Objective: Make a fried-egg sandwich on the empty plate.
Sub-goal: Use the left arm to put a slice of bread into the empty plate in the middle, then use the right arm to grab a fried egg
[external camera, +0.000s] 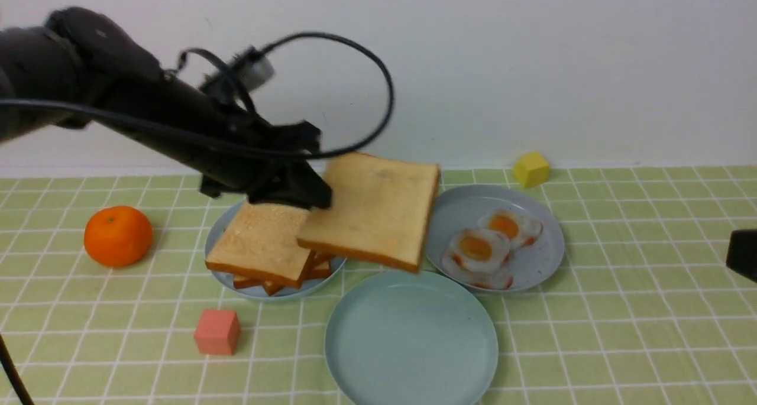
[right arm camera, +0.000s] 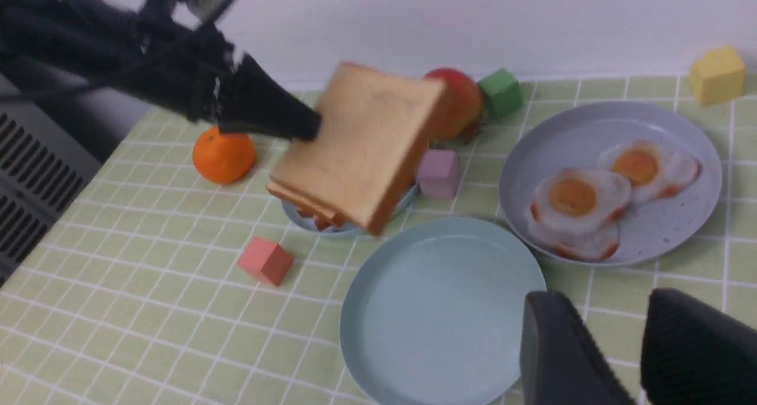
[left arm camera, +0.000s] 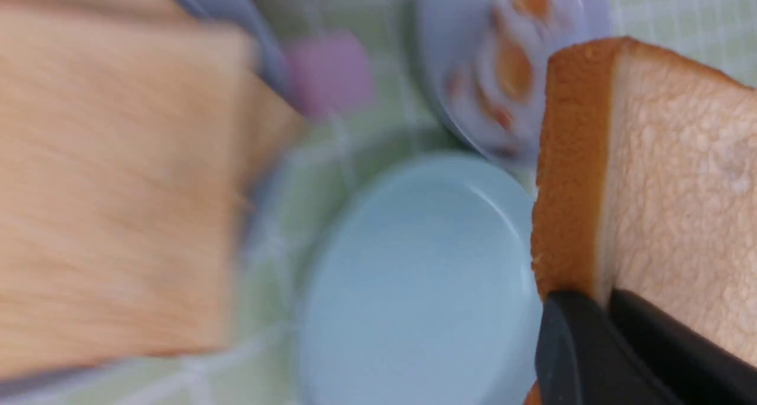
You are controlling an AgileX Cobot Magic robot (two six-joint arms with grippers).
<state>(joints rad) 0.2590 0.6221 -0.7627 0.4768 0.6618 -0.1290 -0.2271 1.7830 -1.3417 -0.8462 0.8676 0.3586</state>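
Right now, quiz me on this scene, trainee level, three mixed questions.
1. Multiple choice: what does the left end effector hold? (a) a fried egg (b) a toast slice (c) an orange block
2. True or false: the mint-green plate already has a toast slice lying on it.
3. Fill in: the toy fried eggs lie on the ______ plate, right of the plate with the stacked toast.

Key: 1 b; 2 false; 3 blue-grey.
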